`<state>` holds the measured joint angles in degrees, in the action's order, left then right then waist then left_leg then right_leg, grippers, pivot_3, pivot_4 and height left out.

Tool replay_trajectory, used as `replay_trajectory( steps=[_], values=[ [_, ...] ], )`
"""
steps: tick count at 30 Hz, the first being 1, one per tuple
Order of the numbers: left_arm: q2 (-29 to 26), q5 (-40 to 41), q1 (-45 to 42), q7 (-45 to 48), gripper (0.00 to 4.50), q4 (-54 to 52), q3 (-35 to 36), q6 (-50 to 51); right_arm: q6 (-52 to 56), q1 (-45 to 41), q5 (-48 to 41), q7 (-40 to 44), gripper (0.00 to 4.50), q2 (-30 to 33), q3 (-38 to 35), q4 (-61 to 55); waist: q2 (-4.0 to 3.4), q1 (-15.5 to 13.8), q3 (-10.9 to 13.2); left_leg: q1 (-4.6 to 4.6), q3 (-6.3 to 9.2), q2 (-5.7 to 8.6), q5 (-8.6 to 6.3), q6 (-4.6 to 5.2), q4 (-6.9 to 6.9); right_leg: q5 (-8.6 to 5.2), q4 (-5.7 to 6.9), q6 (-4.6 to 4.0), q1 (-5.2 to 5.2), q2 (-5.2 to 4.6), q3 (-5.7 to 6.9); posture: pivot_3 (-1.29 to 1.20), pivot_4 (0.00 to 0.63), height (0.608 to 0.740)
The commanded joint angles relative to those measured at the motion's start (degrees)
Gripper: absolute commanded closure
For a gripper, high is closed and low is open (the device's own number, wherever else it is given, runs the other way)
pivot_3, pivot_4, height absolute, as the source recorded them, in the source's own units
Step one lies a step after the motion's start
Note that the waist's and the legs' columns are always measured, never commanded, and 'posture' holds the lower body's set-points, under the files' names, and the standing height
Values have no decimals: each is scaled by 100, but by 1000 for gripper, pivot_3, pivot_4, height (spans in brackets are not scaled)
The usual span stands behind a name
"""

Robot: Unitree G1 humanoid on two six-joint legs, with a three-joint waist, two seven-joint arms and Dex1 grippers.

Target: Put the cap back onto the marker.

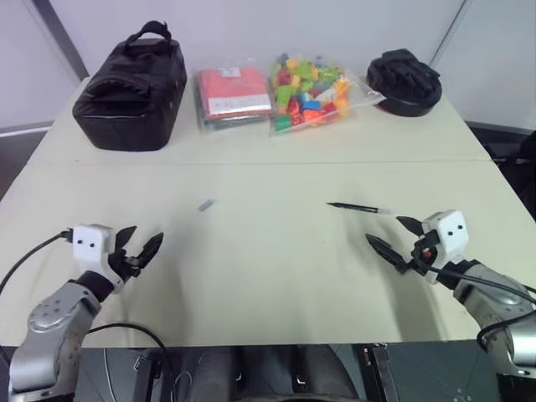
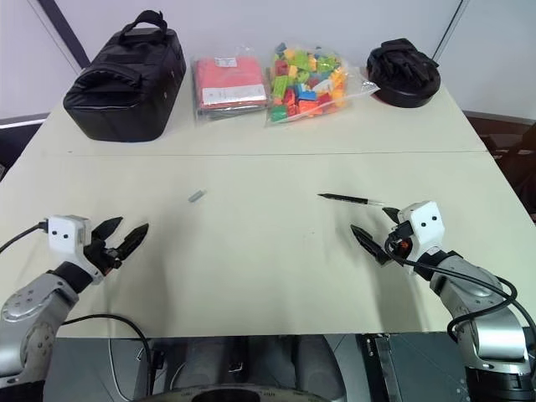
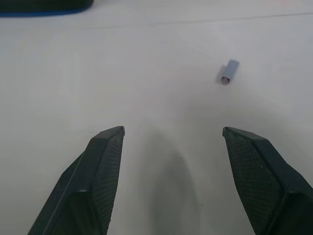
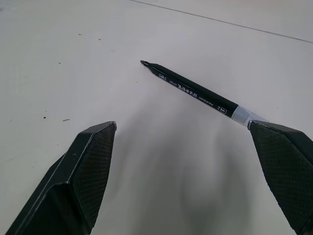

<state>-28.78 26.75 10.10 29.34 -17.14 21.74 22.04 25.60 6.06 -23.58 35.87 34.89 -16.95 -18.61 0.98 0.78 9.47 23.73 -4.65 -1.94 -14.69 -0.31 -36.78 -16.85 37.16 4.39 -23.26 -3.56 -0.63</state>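
The marker (image 4: 195, 91) carries a line of small white print along its black barrel, with a small mark near the tip end and another just before the pale rear end; none of it can be read. The red packet (image 1: 233, 94) at the table's 12 o'clock edge has a white label across its near part, too small to read. Nothing else bears legible text, numbers or signs.
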Motion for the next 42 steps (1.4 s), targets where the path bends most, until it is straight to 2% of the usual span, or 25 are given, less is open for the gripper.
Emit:
replay_trajectory(
  steps=[1,16,27,32,35,42],
  values=[
    [-50,37,-87,24,1140,-32,96,-58,-99,-58,-29,9,39,48,-126,-85,0,1,0,0,0,0,0,0,0,0,0,0,0,0,0,0,150,740],
    [-42,-111,-335,90,1140,158,-59,-169,-247,-192,106,-107,39,-11,-75,44,0,0,0,0,0,2,1,1,-3,1,2,1,3,0,3,0,150,740],
    [-164,-185,-500,389,1140,271,-226,-162,-578,-631,391,152,39,257,-20,665,0,-1,0,-1,0,4,2,3,-15,2,7,4,9,3,7,0,150,740],
    [-624,-36,-905,946,1140,493,-215,-84,-1248,-1259,652,906,39,794,225,1678,1,0,1,-4,0,5,2,5,-25,2,12,4,14,8,10,0,150,740],
    [-960,156,-1116,1495,1140,586,-321,23,-1899,-1864,802,1527,39,945,537,2668,2,16,1,-9,-3,6,2,6,-24,3,11,5,19,9,10,0,150,740],
    [-1935,246,-1908,3197,1140,799,-928,-34,-3199,-3729,1348,2772,39,772,1452,5261,5,34,7,-14,-9,3,2,9,-28,11,15,21,20,29,7,0,150,740]
  ],
)
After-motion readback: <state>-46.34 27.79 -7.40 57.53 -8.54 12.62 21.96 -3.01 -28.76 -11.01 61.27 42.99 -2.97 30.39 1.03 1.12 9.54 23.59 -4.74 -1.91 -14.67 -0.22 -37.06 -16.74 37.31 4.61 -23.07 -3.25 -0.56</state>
